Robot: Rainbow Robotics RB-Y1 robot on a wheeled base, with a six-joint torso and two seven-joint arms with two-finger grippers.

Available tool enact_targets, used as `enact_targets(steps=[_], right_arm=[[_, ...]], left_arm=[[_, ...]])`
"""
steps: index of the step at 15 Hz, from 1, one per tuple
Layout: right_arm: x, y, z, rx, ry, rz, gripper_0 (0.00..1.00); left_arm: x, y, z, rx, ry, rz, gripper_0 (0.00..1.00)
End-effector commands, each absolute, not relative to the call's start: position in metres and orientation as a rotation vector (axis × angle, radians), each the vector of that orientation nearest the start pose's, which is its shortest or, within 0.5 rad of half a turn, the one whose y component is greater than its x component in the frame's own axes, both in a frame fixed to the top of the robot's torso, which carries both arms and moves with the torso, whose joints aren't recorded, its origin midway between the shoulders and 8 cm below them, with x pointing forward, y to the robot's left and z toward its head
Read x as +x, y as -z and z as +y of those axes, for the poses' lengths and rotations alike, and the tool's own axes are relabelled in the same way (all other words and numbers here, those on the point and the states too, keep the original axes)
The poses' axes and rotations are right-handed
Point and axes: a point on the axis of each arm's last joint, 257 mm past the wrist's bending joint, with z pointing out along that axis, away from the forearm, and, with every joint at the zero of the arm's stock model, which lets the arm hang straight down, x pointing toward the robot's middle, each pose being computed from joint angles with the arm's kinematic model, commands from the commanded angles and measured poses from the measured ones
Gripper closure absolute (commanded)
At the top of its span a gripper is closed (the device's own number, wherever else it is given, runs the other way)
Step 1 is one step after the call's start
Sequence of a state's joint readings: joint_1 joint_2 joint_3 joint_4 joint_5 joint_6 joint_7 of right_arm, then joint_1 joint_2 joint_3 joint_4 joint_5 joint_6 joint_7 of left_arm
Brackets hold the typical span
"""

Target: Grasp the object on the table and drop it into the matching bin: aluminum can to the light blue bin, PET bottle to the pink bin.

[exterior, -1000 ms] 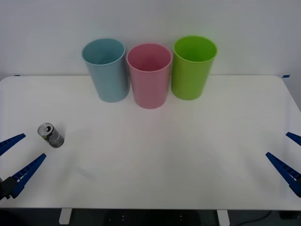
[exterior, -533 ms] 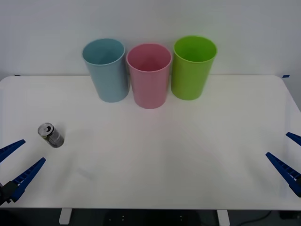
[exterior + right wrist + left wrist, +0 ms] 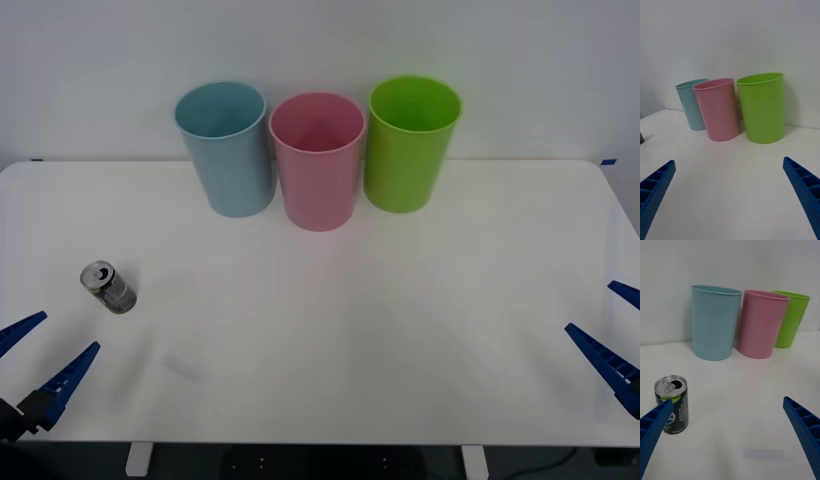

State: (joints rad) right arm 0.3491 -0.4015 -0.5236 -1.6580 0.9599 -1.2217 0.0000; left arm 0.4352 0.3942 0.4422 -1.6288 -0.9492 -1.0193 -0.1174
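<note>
Aluminum can [image 3: 108, 287] upright at nine o'clock on the table [image 3: 330, 330], left gripper [image 3: 38, 355] spread wide beside it, right gripper [image 3: 615, 335] likewise agape at four.

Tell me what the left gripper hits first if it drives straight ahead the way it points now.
Probably the aluminum can. The open left gripper sits at the table's near left edge, and the can stands just ahead, close to one finger's line. Depth is unclear, so it might slip past toward the light blue bin.

The left gripper [image 3: 32, 355] and right gripper [image 3: 612, 335] are cut off by the front view's edges. In the left wrist view, one finger [image 3: 654, 429] covers the aluminum can's [image 3: 673, 405] lower corner.
</note>
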Motion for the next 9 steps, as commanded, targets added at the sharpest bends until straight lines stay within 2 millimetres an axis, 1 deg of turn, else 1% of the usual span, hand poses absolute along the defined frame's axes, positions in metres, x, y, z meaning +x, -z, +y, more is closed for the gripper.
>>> enact_targets(steps=[1, 5, 9], right_arm=[[0.342, 0.169, -0.330, -0.465, -0.567, 1.441, 0.00], [0.342, 0.169, -0.330, -0.465, -0.567, 1.441, 0.00], [0.342, 0.169, -0.330, -0.465, -0.567, 1.441, 0.00]], left_arm=[[0.348, 0.240, 0.363, 0.338, 0.330, 1.590, 0.00], [0.356, 0.271, 0.374, 0.298, 0.247, 1.651, 0.00], [0.365, 0.291, 0.379, 0.202, 0.231, 1.692, 0.00]])
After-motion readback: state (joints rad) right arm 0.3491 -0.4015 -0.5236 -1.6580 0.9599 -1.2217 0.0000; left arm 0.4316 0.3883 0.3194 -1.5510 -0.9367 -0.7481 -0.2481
